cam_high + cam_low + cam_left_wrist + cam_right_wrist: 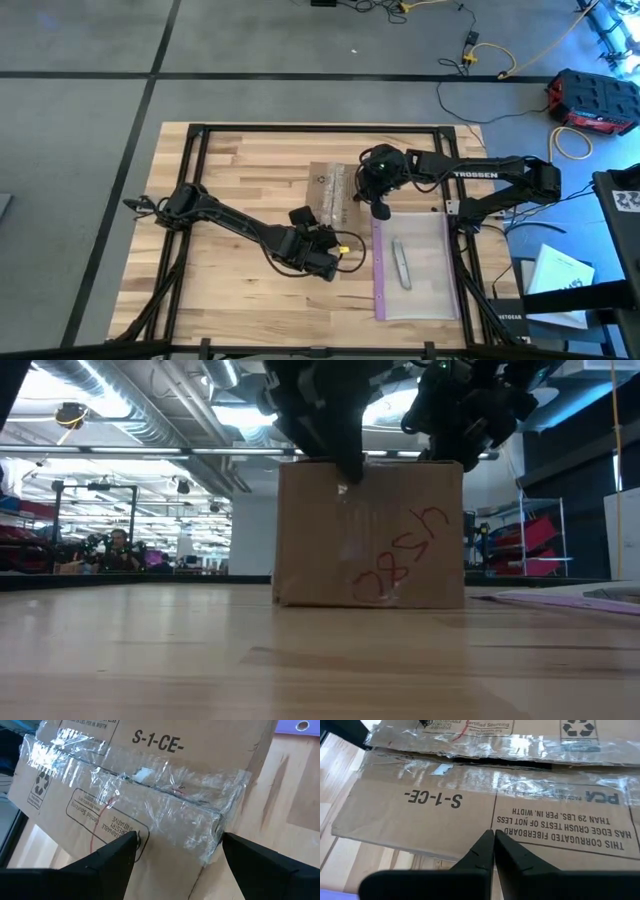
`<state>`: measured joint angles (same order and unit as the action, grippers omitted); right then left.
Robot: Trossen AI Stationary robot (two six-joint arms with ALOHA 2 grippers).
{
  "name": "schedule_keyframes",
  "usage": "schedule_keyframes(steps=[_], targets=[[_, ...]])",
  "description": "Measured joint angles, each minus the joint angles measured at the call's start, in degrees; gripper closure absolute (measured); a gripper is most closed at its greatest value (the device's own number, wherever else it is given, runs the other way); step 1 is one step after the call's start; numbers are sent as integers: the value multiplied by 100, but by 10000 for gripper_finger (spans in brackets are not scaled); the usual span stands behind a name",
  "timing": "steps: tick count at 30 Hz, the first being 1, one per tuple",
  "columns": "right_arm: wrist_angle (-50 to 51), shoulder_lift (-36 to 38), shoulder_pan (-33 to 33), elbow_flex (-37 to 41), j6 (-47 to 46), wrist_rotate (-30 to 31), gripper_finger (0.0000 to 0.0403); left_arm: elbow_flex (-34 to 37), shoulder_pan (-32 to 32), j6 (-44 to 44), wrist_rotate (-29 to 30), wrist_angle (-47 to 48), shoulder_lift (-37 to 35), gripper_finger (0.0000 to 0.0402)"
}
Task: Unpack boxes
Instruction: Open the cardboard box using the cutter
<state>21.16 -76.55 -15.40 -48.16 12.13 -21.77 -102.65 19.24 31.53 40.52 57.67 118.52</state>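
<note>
While spread, left gripper (175, 845) above box (328, 192)

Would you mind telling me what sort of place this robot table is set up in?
Probably a robotics lab or workshop in an industrial-style hall. Exposed ceiling ducts run overhead, loose cables trail across the grey floor, and a person sits at a cluttered bench beyond the wooden table.

You're looking at a wooden table (240, 290) with a black frame along its edges. A taped cardboard box (328, 193) is sitting on it near the middle, and a clear bag (415, 268) with a purple edge is lying flat just beside it, toward the right arm's side.
</note>
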Motion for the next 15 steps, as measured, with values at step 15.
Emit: schedule_keyframes(steps=[15], targets=[[28,0,4,4,12,-40,403,-332,-12,-470,92,54,11,120]])
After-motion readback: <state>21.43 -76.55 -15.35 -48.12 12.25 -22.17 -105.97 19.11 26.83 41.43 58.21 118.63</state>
